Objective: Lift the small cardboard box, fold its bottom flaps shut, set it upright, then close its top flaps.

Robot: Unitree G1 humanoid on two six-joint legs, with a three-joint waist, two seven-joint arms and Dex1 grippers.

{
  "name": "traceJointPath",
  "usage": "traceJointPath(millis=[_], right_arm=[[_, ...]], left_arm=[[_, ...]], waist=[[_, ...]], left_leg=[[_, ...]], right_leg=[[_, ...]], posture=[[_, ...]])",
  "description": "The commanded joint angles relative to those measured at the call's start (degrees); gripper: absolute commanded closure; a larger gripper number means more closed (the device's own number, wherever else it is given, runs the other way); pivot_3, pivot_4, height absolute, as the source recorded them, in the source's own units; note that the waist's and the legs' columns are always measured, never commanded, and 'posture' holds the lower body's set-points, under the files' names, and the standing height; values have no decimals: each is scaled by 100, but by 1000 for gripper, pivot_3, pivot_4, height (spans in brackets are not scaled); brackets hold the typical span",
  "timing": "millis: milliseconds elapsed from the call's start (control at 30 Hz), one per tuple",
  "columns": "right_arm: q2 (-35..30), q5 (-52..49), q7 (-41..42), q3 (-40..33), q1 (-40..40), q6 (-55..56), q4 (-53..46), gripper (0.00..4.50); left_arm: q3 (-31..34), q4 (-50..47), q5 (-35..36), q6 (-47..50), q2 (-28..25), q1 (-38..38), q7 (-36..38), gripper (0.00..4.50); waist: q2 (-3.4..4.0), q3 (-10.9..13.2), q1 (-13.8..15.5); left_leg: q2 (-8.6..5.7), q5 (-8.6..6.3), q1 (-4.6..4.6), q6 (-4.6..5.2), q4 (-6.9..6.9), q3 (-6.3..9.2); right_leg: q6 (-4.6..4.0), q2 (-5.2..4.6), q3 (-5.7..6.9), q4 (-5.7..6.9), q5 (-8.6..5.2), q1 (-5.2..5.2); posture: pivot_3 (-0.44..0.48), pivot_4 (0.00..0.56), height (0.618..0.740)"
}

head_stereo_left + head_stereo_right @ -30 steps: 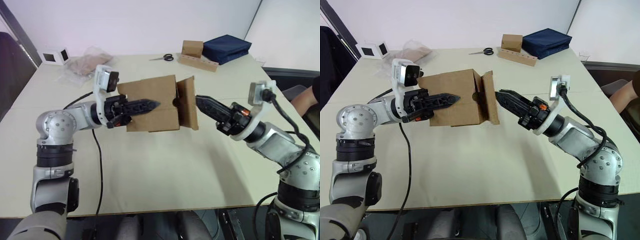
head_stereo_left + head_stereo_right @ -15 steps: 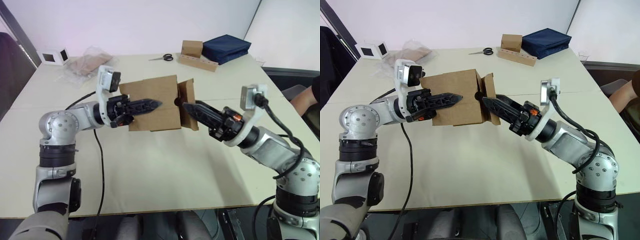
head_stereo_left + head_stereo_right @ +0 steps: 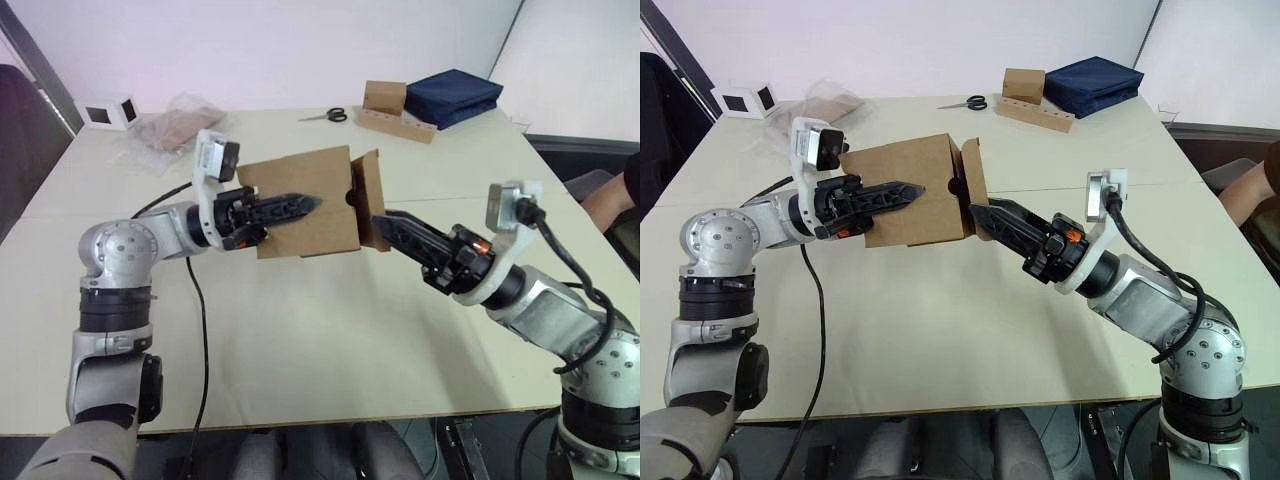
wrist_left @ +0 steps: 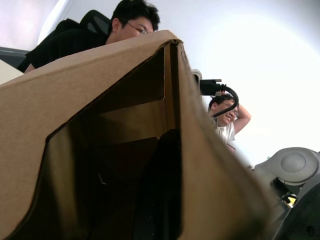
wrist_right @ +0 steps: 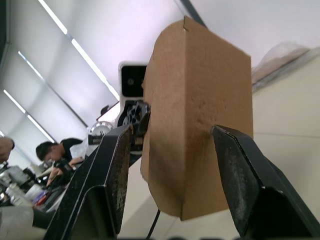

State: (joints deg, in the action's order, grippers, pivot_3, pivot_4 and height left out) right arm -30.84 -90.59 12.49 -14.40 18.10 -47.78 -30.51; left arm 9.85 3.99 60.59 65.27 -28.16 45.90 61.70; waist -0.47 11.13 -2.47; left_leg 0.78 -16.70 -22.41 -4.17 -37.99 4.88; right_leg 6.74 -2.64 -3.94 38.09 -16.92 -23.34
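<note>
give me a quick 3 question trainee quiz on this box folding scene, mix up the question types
1. True or false: the small cardboard box rests flat on the table.
2. Multiple choice: which gripper holds the box? A) left gripper B) right gripper C) neither
3. Fill in: the right gripper's fingers stand open on either side of a ____ at the box's end.

Key:
1. False; it is held up above the table.
2. A; one finger lies along its outer wall, the other inside.
3. Flap; it stands out from the box's end, not yet folded shut.
</note>
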Motion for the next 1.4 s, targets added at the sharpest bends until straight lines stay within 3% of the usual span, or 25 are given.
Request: traceJointPath(millis=[33, 200, 300, 400, 1400], right_arm=[[-20, -96, 24, 44, 87, 161, -94, 1860], [-6, -67, 69, 105, 134, 237, -39, 1860], [-21, -80, 112, 128, 146, 258, -17, 2686], [-67, -21, 132, 146, 152, 280, -9, 3930], [-76, 583, 80, 192, 472, 433, 168, 3930]], left_arm=[[97, -106, 74, -103, -20, 201, -28, 4500], [117, -174, 122, -81, -6, 181, -99, 4500], [120, -174, 123, -89, 4, 187, -120, 4500], [134, -208, 146, -81, 4, 171, -135, 4500], [109, -233, 153, -164, 94, 127, -190, 4500]], waist=[[0, 0, 0], [0, 0, 0], [0, 0, 1], [0, 0, 1], [0, 0, 2]], left_leg=[[0, 0, 0, 0, 0, 0], [0, 0, 0, 0, 0, 0], [0, 0, 0, 0, 0, 0], [0, 0, 0, 0, 0, 0], [0, 0, 0, 0, 0, 0]], right_leg=[[0, 0, 0, 0, 0, 0], [0, 0, 0, 0, 0, 0], [0, 0, 0, 0, 0, 0], [0, 0, 0, 0, 0, 0], [0, 0, 0, 0, 0, 0]], posture=[[0, 150, 740], [0, 150, 740], [0, 150, 740], [0, 150, 740], [0, 150, 740]])
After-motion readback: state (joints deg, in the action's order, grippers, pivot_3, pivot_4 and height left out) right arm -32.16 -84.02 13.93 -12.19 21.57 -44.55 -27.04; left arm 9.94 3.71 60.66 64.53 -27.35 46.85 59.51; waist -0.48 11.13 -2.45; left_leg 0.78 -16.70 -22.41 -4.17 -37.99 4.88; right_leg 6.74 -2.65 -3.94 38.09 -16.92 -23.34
